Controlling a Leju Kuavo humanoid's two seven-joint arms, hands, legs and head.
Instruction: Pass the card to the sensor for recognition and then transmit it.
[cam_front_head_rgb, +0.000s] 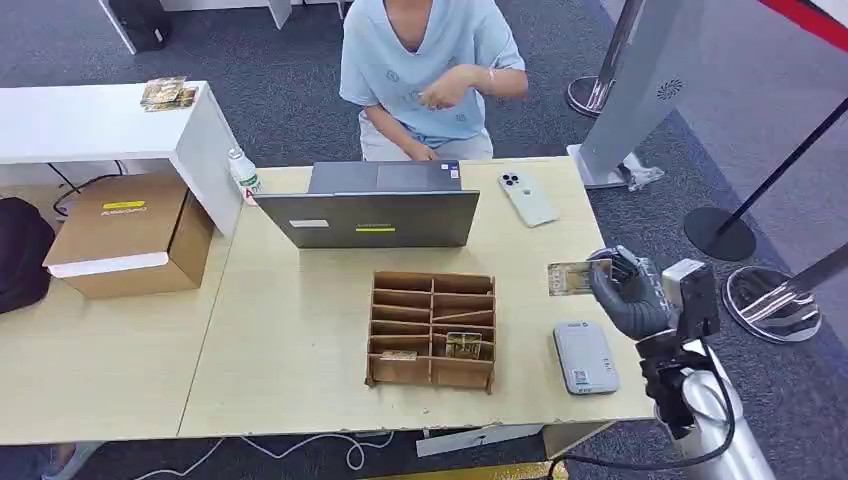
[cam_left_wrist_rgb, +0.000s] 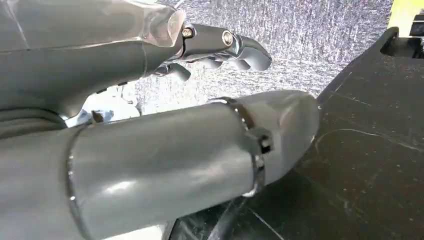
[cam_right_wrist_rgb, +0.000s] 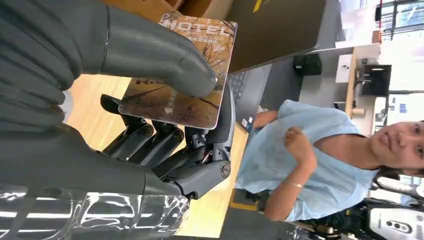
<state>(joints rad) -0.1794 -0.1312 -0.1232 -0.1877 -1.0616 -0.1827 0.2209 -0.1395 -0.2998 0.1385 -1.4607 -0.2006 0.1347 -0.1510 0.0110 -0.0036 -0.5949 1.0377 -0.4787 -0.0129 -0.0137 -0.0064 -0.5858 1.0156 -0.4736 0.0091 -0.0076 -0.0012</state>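
One card (cam_front_head_rgb: 578, 277) sits pinched in our right hand (cam_front_head_rgb: 628, 297), thumb on its face, raised above the desk (cam_front_head_rgb: 300, 350) beyond the grey sensor (cam_front_head_rgb: 585, 357), so presenting it looks next. Left hand (cam_left_wrist_rgb: 220, 50) hangs empty, fingers open.

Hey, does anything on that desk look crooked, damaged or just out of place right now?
Mostly tidy. In the cardboard organizer, one divider in the right column sits slanted while the rest run level. The white phone lies at an angle beside the laptop. The right robot hand holds the card above the table, nothing spilled.
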